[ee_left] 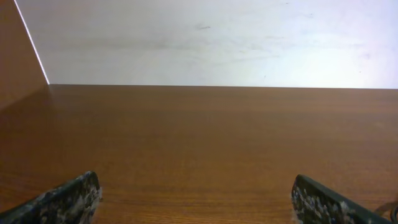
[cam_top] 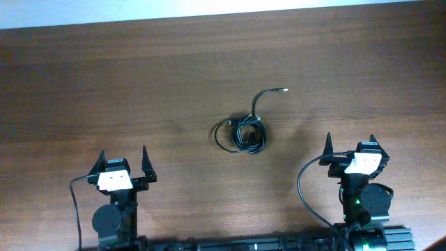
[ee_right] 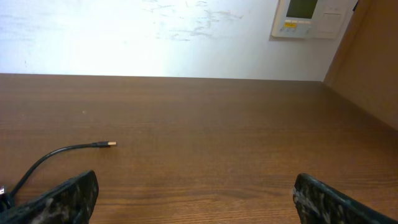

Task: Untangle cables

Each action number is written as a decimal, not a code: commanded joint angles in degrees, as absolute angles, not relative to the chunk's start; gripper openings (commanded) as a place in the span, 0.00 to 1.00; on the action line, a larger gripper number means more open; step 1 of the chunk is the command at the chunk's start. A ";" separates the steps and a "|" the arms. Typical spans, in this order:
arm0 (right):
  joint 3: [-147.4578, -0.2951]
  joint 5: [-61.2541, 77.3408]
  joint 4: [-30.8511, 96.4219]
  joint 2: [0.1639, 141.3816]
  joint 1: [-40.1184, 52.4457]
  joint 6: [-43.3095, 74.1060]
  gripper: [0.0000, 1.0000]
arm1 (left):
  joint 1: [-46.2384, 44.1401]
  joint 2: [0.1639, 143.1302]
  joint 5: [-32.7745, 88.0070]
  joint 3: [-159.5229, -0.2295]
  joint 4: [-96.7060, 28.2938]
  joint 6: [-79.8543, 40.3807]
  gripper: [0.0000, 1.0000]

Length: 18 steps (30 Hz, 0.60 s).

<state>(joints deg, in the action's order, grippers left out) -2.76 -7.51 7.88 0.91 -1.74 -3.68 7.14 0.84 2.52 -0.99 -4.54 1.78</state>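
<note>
The cables (cam_top: 240, 132) lie bunched in a small black knot at the middle of the wooden table, with one free end curving up to a metal-tipped plug (cam_top: 284, 89). That free end also shows in the right wrist view (ee_right: 62, 151). My left gripper (cam_top: 123, 162) is open and empty near the front left, well apart from the knot. In the left wrist view my left gripper (ee_left: 196, 199) has only bare wood between its fingers. My right gripper (cam_top: 350, 146) is open and empty at the front right. In the right wrist view my right gripper (ee_right: 196, 199) also frames bare wood.
The wooden table (cam_top: 139, 84) runs back to a white wall (ee_right: 124, 37). A wall control panel (ee_right: 308, 17) hangs at the far right. Thicker black wires (cam_top: 306, 188) loop beside the right arm base.
</note>
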 commanded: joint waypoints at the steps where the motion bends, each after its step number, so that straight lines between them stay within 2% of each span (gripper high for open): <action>1: -2.04 -7.79 7.68 0.40 -1.52 -4.08 0.98 | 7.27 0.27 2.09 -0.51 -4.54 2.66 0.99; 14: -2.04 -7.79 7.68 0.40 -1.52 -4.08 0.98 | 7.29 0.30 1.21 -0.54 -4.21 3.97 0.99; 16: -2.04 -7.79 7.68 0.40 -1.52 -4.08 0.99 | 7.25 0.30 8.95 -0.64 -0.23 0.62 0.99; 18: -2.04 -7.79 7.68 0.40 -1.52 -4.08 0.99 | 7.25 0.58 14.20 -2.68 -2.07 -3.88 0.99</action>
